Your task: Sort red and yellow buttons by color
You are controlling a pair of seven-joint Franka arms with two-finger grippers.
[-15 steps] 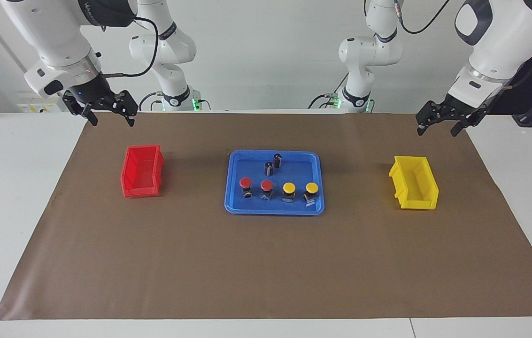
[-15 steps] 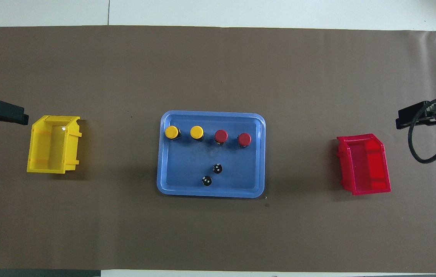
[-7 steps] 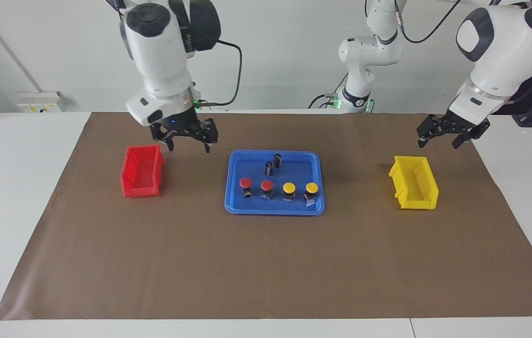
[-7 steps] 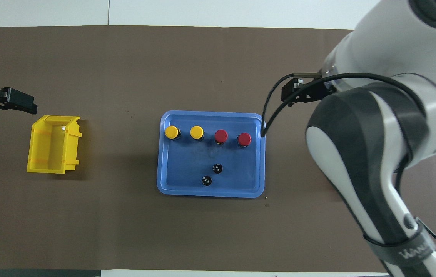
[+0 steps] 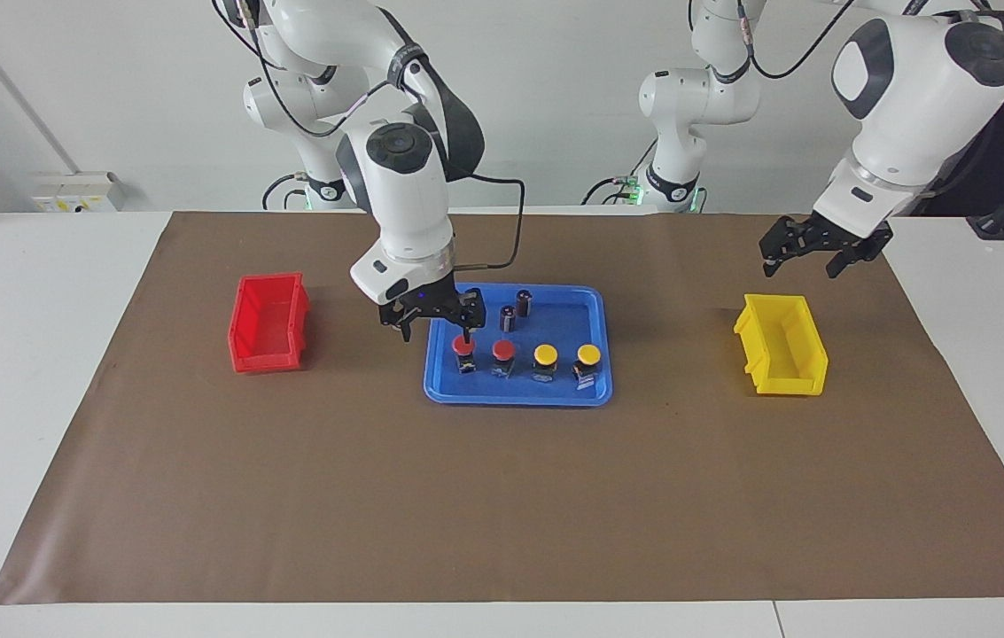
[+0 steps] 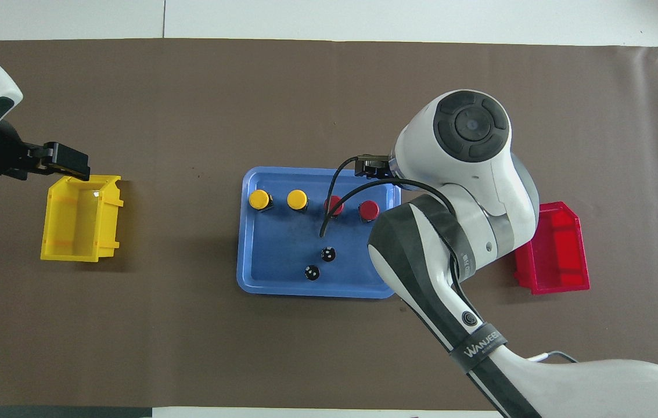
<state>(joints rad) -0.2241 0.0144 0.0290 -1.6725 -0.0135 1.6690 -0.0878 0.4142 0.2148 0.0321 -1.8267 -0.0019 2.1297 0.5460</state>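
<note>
1. "WANJEE" can be read in white capitals on a dark band (image 6: pixel 478 349) around the right arm's forearm link, which rises in the overhead view nearer to the robots than the blue tray (image 6: pixel 245 232).
2. Nothing else is legible.

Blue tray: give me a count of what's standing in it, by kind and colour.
Red buttons: 2
Yellow buttons: 2
Dark capless cylinders: 2
Total in the blue tray: 6
</note>
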